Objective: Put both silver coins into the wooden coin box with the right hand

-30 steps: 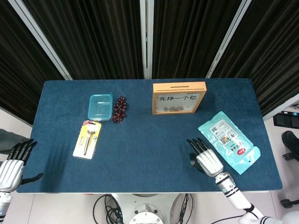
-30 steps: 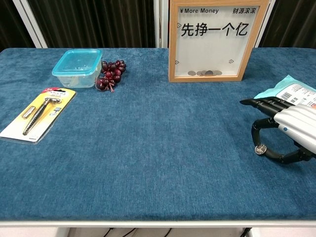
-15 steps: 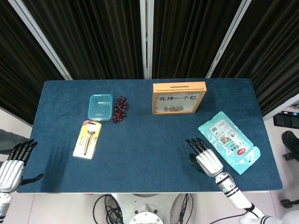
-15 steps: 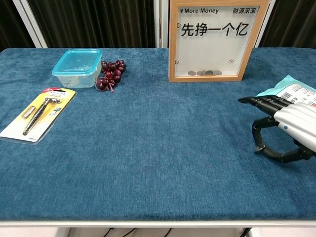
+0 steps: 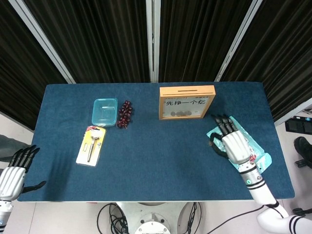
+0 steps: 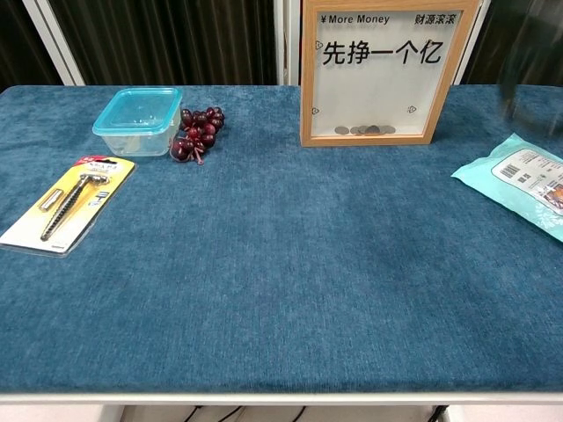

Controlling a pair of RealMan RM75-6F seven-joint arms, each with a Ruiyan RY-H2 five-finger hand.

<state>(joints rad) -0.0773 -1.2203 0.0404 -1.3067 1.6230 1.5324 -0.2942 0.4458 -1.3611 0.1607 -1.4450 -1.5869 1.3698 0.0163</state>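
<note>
The step in hand looks like the carry of a coin toward the slot; no silver coin lies visibly on the counter (image 6: 281, 290) in either view, so one may be tucked under the right hand (image 5: 236, 145), though this cannot be confirmed; the second coin cannot be placed either. Nearest, at about eight o'clock off the counter's edge, the left hand (image 5: 13, 173) hangs with fingers spread, holding nothing. At four o'clock the right hand hovers over the teal packet (image 6: 519, 176), back upward, fingers extended toward eleven o'clock, thumb tucked beneath; whether it pinches anything cannot be told; the chest view shows only a blur of it. Farther, at twelve to one o'clock, the wooden coin box (image 5: 186, 102) stands upright, coins heaped behind its pane; its top slot (image 5: 186, 90) is the target. The next move likely calls for rising above the box and aligning the coin edge-on with that narrow slot.
</note>
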